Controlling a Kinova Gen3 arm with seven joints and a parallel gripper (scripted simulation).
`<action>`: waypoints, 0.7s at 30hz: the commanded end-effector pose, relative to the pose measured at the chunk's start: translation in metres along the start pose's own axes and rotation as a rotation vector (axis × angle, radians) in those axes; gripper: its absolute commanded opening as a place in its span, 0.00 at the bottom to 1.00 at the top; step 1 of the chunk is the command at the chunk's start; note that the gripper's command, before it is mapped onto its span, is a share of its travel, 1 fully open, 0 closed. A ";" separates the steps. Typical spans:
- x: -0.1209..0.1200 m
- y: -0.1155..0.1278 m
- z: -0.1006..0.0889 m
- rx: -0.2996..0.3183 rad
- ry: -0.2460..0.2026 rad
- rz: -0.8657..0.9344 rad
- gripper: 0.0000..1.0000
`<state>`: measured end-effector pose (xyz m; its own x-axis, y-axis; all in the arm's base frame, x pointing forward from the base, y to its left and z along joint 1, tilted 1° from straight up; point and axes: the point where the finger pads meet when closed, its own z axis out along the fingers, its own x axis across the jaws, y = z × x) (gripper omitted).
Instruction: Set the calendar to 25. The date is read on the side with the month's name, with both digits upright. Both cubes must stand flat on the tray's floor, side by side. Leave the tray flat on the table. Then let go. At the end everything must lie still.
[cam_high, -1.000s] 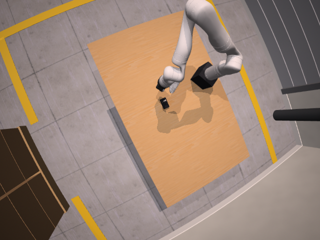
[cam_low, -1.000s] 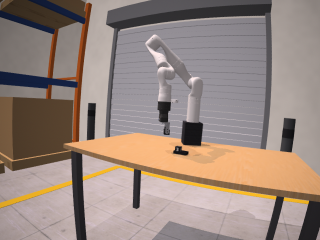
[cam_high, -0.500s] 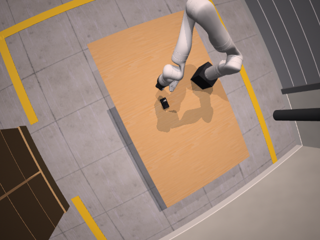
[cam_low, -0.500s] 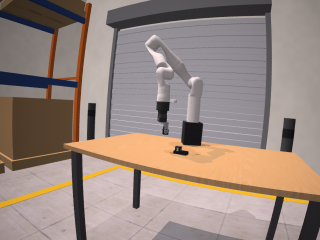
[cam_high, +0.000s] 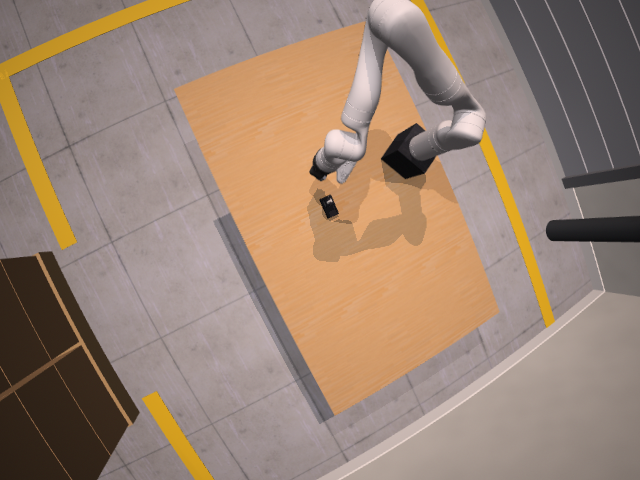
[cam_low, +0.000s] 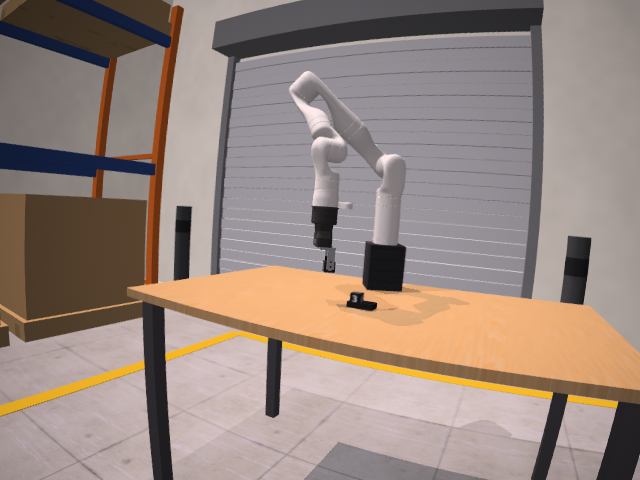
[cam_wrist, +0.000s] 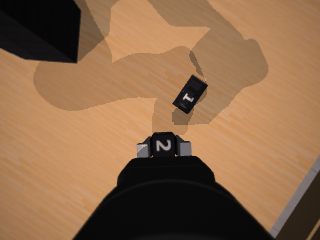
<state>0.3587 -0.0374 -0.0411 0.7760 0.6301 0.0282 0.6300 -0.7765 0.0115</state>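
My gripper (cam_wrist: 163, 142) is shut on a black calendar cube (cam_wrist: 163, 145) whose upward face shows a white 2. It hangs well above the table, as the exterior view shows (cam_low: 328, 264). The black tray lies flat on the table ahead and to the right of the gripper, apart from it. One black cube (cam_low: 356, 298) stands at one end of the tray (cam_low: 361, 303). Its top shows a 1 in the wrist view and its side shows a 3 in the exterior view. From above, the tray (cam_high: 329, 206) lies just below the gripper (cam_high: 318, 173) in the picture.
The arm's black base block (cam_low: 383, 266) stands on the table behind the tray and also shows in the wrist view (cam_wrist: 37, 30). The table edge runs at the wrist view's lower right. Shelving and a cardboard box stand off the table to the left.
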 end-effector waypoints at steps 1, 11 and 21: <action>0.000 -0.004 0.006 0.008 -0.003 -0.004 0.60; 0.000 -0.004 0.047 0.008 -0.003 -0.004 0.60; 0.000 -0.004 0.078 0.008 -0.003 -0.004 0.60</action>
<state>0.3610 -0.0378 -0.1121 0.7760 0.6301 0.0282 0.6300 -0.7765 0.0138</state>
